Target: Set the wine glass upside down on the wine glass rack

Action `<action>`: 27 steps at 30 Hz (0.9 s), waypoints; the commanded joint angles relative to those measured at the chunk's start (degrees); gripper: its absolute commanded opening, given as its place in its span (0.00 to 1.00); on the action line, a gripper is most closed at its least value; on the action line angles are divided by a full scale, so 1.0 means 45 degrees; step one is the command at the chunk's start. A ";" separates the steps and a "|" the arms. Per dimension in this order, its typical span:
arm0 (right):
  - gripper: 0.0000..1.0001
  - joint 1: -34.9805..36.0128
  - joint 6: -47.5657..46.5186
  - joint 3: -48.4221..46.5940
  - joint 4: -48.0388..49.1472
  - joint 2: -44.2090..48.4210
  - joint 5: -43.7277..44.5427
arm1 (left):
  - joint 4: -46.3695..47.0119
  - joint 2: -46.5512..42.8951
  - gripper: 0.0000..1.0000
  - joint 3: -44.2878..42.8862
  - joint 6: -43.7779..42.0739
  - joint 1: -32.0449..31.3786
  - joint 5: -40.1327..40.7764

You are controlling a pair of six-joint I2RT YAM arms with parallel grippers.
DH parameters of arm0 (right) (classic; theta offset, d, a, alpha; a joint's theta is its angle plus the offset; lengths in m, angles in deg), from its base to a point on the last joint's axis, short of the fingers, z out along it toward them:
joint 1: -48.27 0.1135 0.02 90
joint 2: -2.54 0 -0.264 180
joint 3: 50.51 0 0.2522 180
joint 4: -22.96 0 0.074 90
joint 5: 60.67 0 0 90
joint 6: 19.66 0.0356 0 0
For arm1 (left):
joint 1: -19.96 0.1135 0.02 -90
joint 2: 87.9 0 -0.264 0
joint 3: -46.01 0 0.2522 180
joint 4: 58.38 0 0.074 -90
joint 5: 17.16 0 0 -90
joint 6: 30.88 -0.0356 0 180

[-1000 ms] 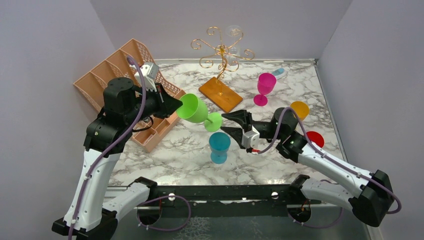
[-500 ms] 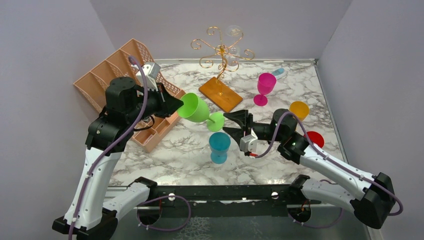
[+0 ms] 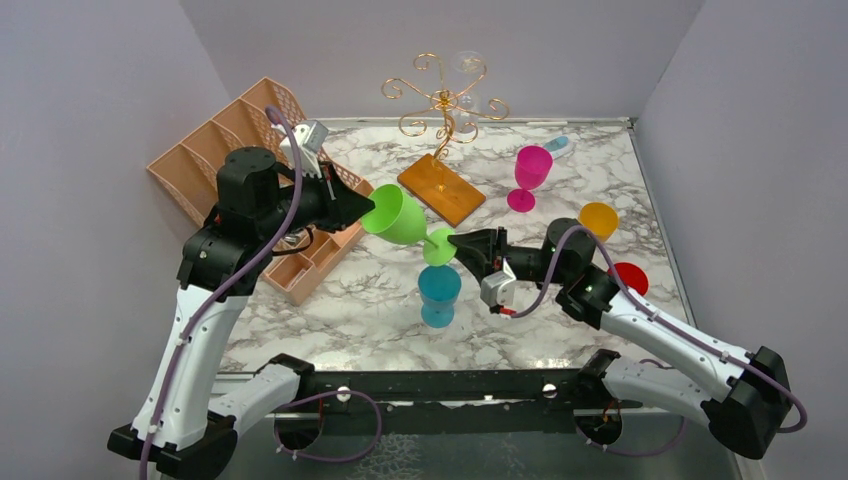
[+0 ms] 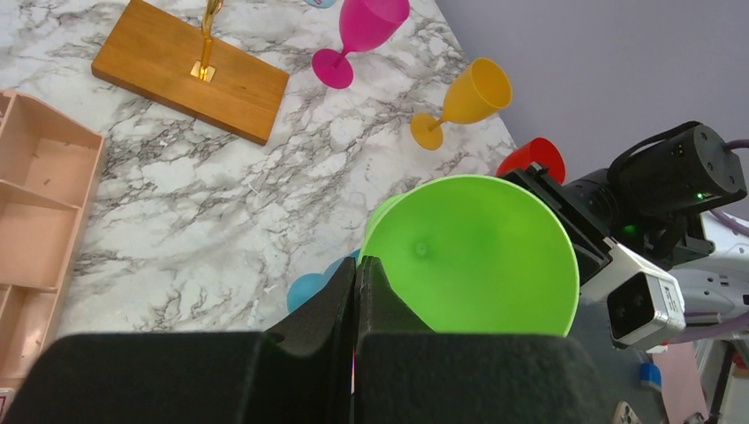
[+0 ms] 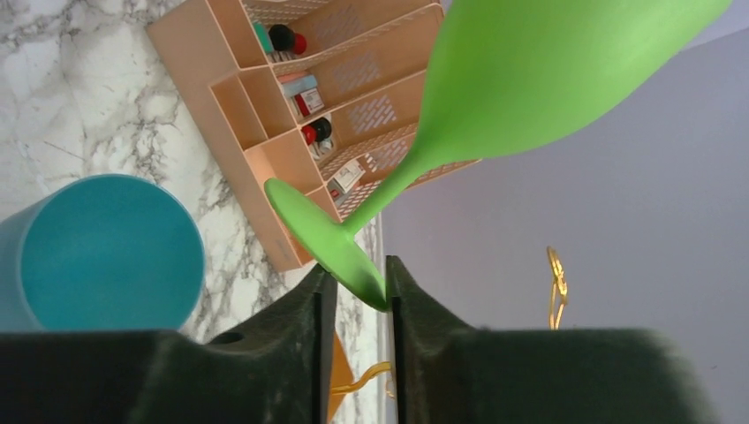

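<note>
The green wine glass point(image 3: 395, 215) hangs on its side in the air between both arms, above the marble table. My left gripper point(image 3: 355, 207) is shut on its rim; the bowl point(image 4: 477, 256) opens toward the left wrist camera, by my left gripper point(image 4: 358, 265). My right gripper point(image 3: 458, 243) has its jaws closed in on the edge of the glass's foot point(image 5: 322, 234), which sits between the right gripper point(image 5: 355, 287) fingers. The gold wire wine glass rack point(image 3: 445, 100) stands on its wooden base point(image 3: 440, 187) at the back; that base shows in the left wrist view point(image 4: 190, 62).
A teal cup point(image 3: 438, 290) stands just below the held glass. A pink glass point(image 3: 530, 170), an orange glass point(image 3: 599, 218) and a red glass point(image 3: 630, 277) are on the right. A peach mesh organiser point(image 3: 230, 150) fills the back left. A clear glass point(image 3: 468, 65) hangs on the rack.
My right gripper stayed at the green glass's foot and its jaws narrowed around it. My left arm moved the bowl slightly to the right.
</note>
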 commanded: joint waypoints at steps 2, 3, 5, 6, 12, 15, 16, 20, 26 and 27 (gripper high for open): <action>0.16 0.0083 0.0059 0.0004 0.0379 0.0401 -0.0320 | 0.0269 0.0145 0.00 0.0154 0.0131 -0.0029 -0.0302; 0.11 0.0086 0.0160 0.0013 0.0380 0.0458 -0.0398 | 0.0277 0.0156 0.00 0.0172 0.0094 -0.0037 -0.0075; 0.02 0.0087 0.0456 0.0009 0.0293 0.0581 -0.0551 | 0.0281 0.0149 0.00 0.0235 0.0017 -0.0039 0.0447; 0.01 0.0092 0.0644 0.0021 0.0259 0.0622 -0.0629 | 0.0281 0.0137 0.00 0.0278 -0.0004 -0.0040 0.0753; 0.01 0.0087 0.1696 0.0241 0.0396 0.0723 -0.0809 | 0.0446 -0.0026 0.28 0.0563 -0.0240 -0.0023 0.2236; 0.01 0.0092 0.2408 0.0212 0.0635 0.0760 -0.0853 | 0.0581 -0.0128 0.50 0.0584 -0.0263 -0.0041 0.2836; 0.01 0.0092 0.2712 0.0205 0.0810 0.0771 -0.0874 | 0.0619 -0.0186 0.56 0.0585 -0.0263 -0.0031 0.3022; 0.01 0.0092 0.3672 0.0202 0.1025 0.0758 -0.0974 | 0.0734 -0.0418 0.74 0.0565 -0.0276 -0.0024 0.3730; 0.01 0.0092 0.5961 0.0581 0.2088 0.1095 -0.0928 | 0.0949 -0.0920 0.99 0.0730 -0.0444 -0.0027 0.4612; 0.01 0.0092 0.6432 0.0676 0.2410 0.1194 -0.0889 | 0.0990 -0.0983 0.99 0.0791 -0.0483 -0.0029 0.4706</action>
